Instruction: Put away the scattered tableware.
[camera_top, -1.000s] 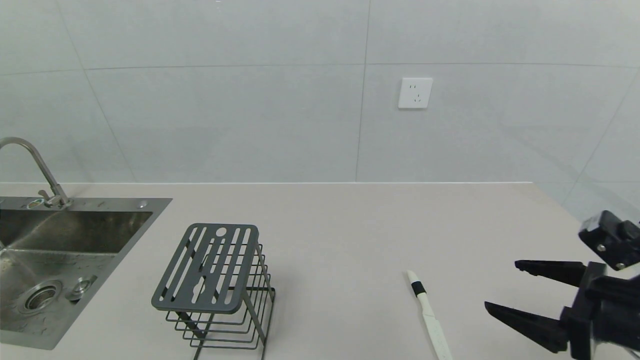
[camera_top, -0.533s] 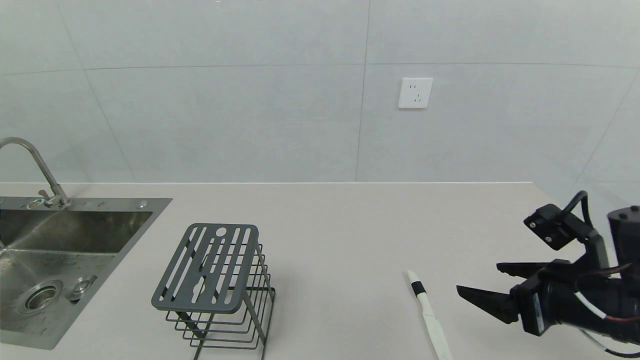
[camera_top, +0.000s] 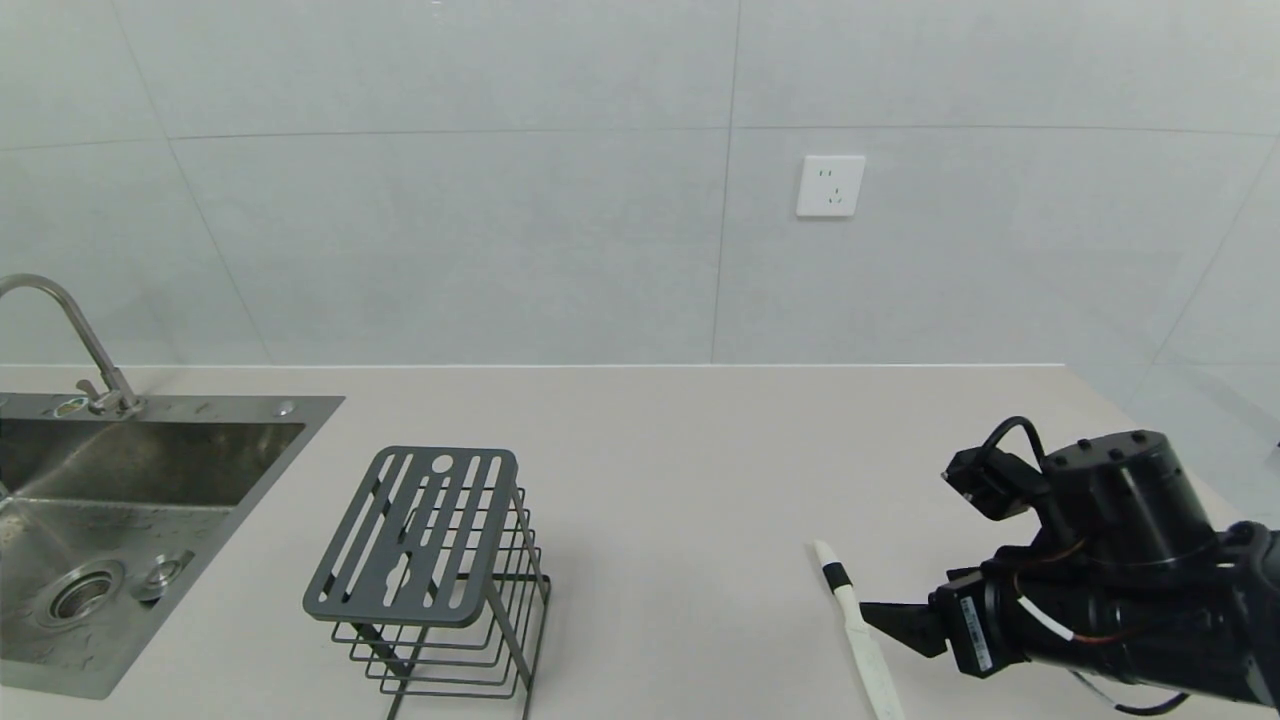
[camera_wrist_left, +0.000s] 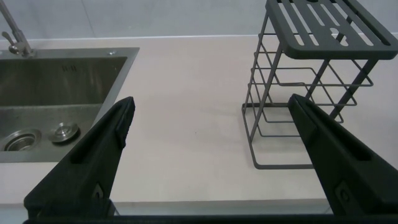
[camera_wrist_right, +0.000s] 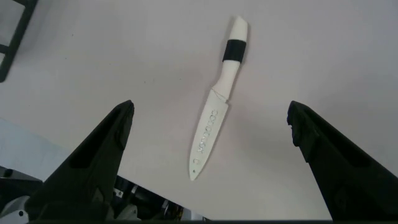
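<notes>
A white knife (camera_top: 856, 625) with a black band on its handle lies flat on the counter at the front right, blade toward the front edge. My right gripper (camera_top: 885, 620) hangs just to its right, close above the counter. In the right wrist view the knife (camera_wrist_right: 219, 109) lies on the counter between the spread fingers of the open right gripper (camera_wrist_right: 210, 111), with nothing held. A dark slotted knife rack (camera_top: 420, 540) stands left of centre. My left gripper (camera_wrist_left: 211, 102) is open and empty, held back in front of the counter's front edge.
A steel sink (camera_top: 200, 405) with a faucet (camera_top: 70, 330) fills the left end of the counter; its basin (camera_wrist_left: 56, 81) also appears beside the left gripper. Bare counter (camera_top: 680, 470) stretches between rack and knife. A tiled wall with an outlet (camera_top: 830, 185) stands behind.
My right arm has swung left and turned its wrist slightly, bringing the open gripper from the right edge up to the knife. Knife and rack have not moved.
</notes>
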